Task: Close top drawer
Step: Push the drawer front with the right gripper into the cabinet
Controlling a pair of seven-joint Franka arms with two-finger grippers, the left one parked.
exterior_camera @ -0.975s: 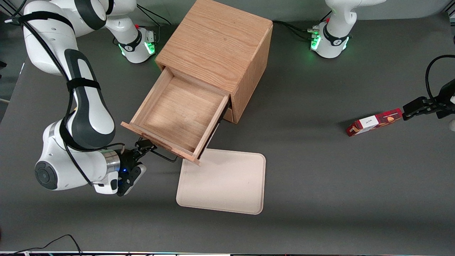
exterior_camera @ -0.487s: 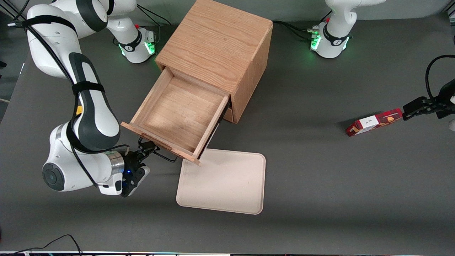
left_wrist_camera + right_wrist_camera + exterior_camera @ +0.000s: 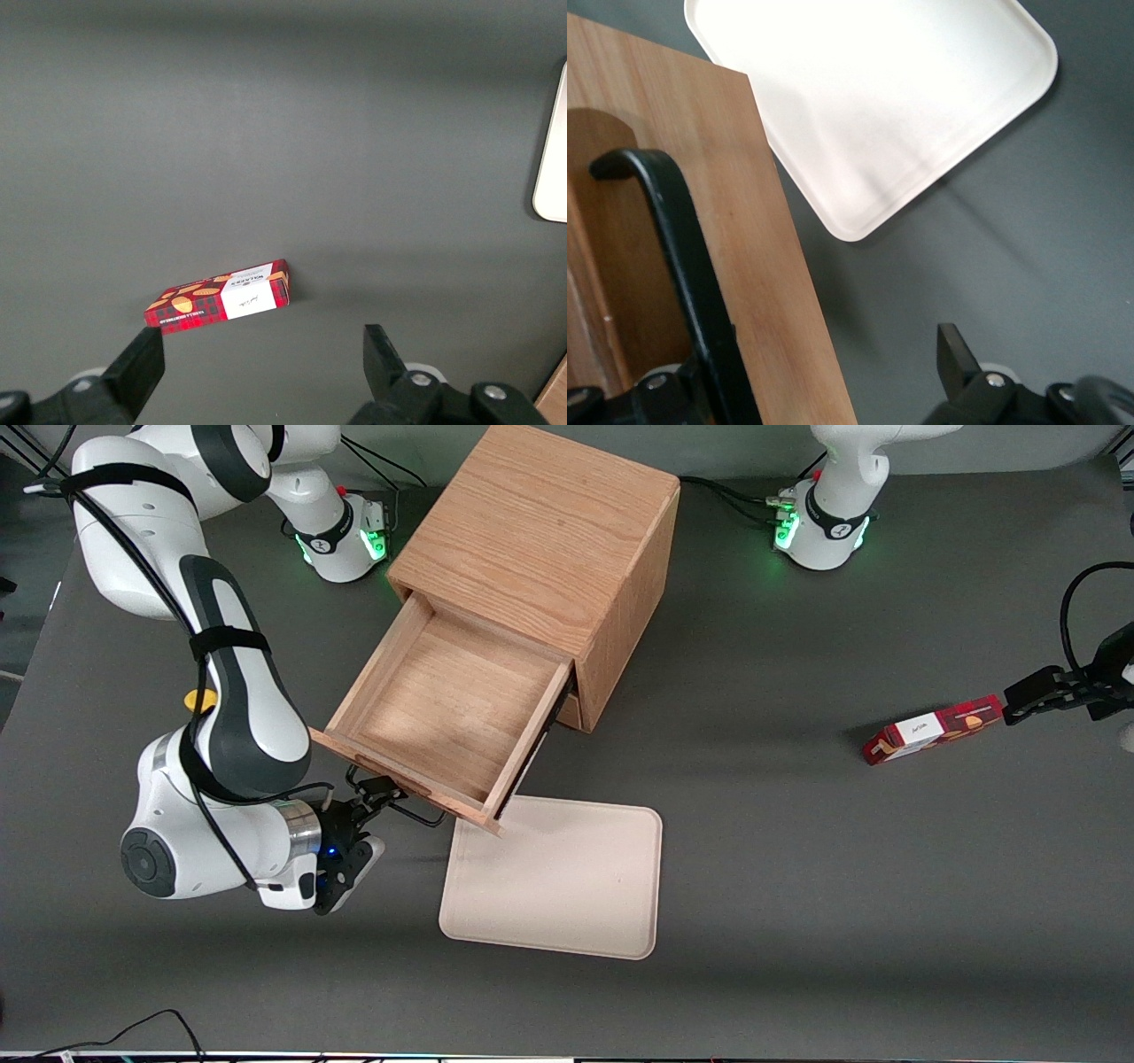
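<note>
The top drawer (image 3: 443, 700) of the oak cabinet (image 3: 540, 522) stands pulled far out, its shallow box empty. A thin black wire handle (image 3: 416, 815) runs along its front panel (image 3: 718, 221). My right gripper (image 3: 368, 797) sits low against that front panel, at the handle's end toward the working arm. In the right wrist view the gripper (image 3: 824, 376) is open: the handle (image 3: 682, 257) and the panel's edge lie between the fingers, one finger next to the handle, the other fingertip (image 3: 950, 341) over bare table. The lower drawer is hidden under the open one.
A cream tray (image 3: 554, 877) lies flat on the dark table just in front of the open drawer, nearer the front camera; its corner (image 3: 877, 88) is close to the gripper. A red patterned box (image 3: 935, 729) lies toward the parked arm's end (image 3: 221, 297).
The right arm and gripper have moved toward the cabinet, and the drawer's front panel has shifted slightly inward with them.
</note>
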